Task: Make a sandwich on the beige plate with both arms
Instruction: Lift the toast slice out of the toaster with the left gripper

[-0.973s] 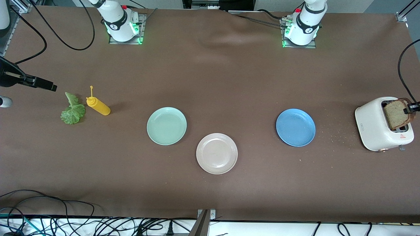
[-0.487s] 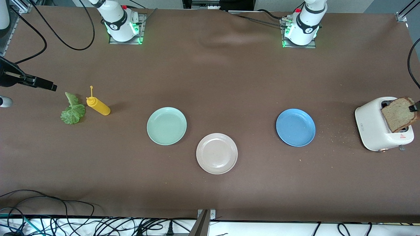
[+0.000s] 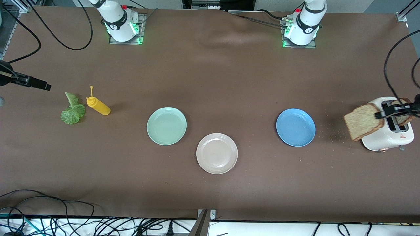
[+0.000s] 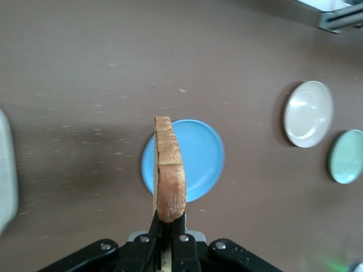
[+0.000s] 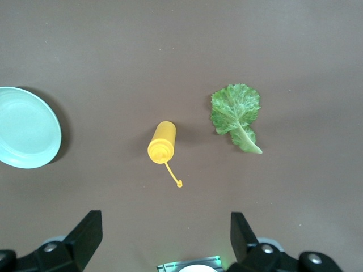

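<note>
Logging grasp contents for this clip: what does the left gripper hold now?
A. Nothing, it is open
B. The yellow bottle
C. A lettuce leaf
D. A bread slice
D: the left gripper is shut on the edge of a bread slice, lifted clear of the toaster where a second slice sits; the lettuce and bottle lie on the table under the open right gripper.

Yellow squeeze bottle [image 5: 161, 141] between lettuce leaf [image 5: 235, 115] and mint green plate [image 5: 25, 127].
</note>
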`<state>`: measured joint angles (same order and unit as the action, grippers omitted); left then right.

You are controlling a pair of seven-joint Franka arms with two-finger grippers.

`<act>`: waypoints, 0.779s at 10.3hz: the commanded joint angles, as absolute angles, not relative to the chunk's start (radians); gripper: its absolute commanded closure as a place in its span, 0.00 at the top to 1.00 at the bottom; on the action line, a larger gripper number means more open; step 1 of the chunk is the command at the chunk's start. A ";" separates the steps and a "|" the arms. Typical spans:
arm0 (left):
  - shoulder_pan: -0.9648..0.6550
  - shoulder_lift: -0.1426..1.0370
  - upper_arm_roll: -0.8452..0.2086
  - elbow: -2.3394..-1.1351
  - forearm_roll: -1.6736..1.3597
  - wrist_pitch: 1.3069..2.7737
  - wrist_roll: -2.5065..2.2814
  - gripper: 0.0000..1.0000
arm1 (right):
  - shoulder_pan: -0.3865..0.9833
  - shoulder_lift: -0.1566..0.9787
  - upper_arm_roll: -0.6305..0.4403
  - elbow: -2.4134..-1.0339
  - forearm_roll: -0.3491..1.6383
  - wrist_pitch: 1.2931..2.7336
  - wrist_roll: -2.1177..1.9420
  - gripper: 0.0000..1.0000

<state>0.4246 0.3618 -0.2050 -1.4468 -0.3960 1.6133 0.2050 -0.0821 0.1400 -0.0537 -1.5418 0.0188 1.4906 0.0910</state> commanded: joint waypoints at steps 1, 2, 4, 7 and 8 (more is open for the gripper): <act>0.347 0.445 -0.201 -1.408 -0.587 1.591 0.193 0.00 | -0.116 0.170 -0.051 -1.525 0.014 1.473 0.057 1.00; 0.309 0.478 -0.201 -1.408 -0.666 1.592 0.195 0.00 | -0.120 0.182 -0.051 -1.525 0.012 1.473 0.048 1.00; 0.202 0.538 -0.201 -1.404 -0.768 1.639 0.190 0.00 | -0.121 0.204 -0.052 -1.528 -0.032 1.482 0.010 1.00; 0.108 0.613 -0.201 -1.402 -0.924 1.748 0.187 0.00 | -0.123 0.239 -0.052 -1.563 -0.086 1.508 -0.060 1.00; 0.085 0.638 -0.201 -1.381 -0.963 1.753 0.195 0.00 | -0.124 0.245 -0.052 -1.592 -0.098 1.546 -0.063 1.00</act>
<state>0.1071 0.5945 -0.2095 -1.4383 -0.9025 1.7558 0.1997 -0.1157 0.2415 -0.0572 -1.5603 -0.0710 1.5074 -0.0406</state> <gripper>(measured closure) 0.921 0.000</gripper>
